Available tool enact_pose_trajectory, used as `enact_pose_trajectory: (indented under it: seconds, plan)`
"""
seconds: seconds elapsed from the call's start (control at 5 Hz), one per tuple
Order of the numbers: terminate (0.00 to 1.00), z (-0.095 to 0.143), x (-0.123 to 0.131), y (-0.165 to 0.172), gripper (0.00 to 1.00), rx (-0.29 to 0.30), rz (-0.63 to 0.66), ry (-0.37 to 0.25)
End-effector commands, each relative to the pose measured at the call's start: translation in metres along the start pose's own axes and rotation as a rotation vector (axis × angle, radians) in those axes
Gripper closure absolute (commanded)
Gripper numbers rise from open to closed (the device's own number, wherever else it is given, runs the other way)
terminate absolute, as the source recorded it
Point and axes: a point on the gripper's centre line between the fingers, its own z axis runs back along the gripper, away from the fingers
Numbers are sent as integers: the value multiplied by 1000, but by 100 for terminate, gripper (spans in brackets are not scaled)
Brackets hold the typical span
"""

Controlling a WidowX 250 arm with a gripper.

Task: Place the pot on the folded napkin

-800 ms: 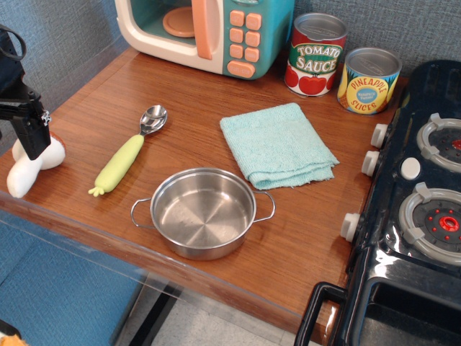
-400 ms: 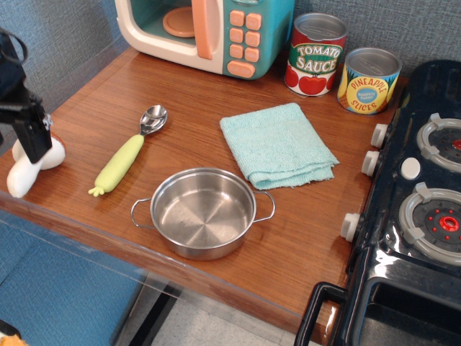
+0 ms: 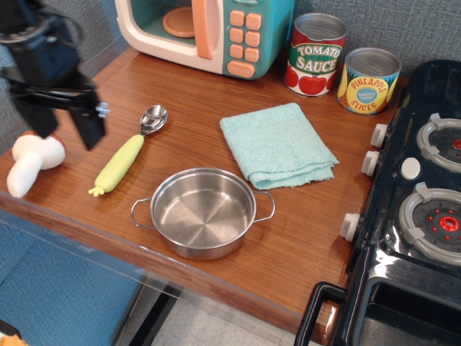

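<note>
The shiny steel pot (image 3: pixel 204 213) stands upright and empty near the table's front edge, its two wire loop handles pointing left and right. The folded light teal napkin (image 3: pixel 277 144) lies flat just behind and to the right of it, not touching it. My black gripper (image 3: pixel 66 132) hangs over the table's left end, well left of the pot and above the table surface. Its two fingers are spread apart with nothing between them.
A spoon with a green handle (image 3: pixel 127 154) lies left of the pot. A white mushroom toy (image 3: pixel 30 162) sits at the left edge. A toy microwave (image 3: pixel 209 30) and two tin cans (image 3: pixel 315 55) stand at the back. A black toy stove (image 3: pixel 418 194) fills the right side.
The gripper has moved right and further into view, from the left edge by the mushroom toy to over the table's left end. The pot and napkin have not moved.
</note>
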Motion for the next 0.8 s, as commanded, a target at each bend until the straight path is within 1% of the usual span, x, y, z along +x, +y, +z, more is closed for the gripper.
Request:
enact_pose_trajectory:
  seconds: [0.0, 0.2, 0.4, 0.6]
  plan:
    - [0, -35, 14, -49, 0, 88, -183, 24]
    - [0, -60, 11, -63, 0, 109, -248, 53]
    - [0, -68, 8, -77, 0, 119, -280, 57]
    - [0, -63, 8, -77, 0, 146, -264, 28]
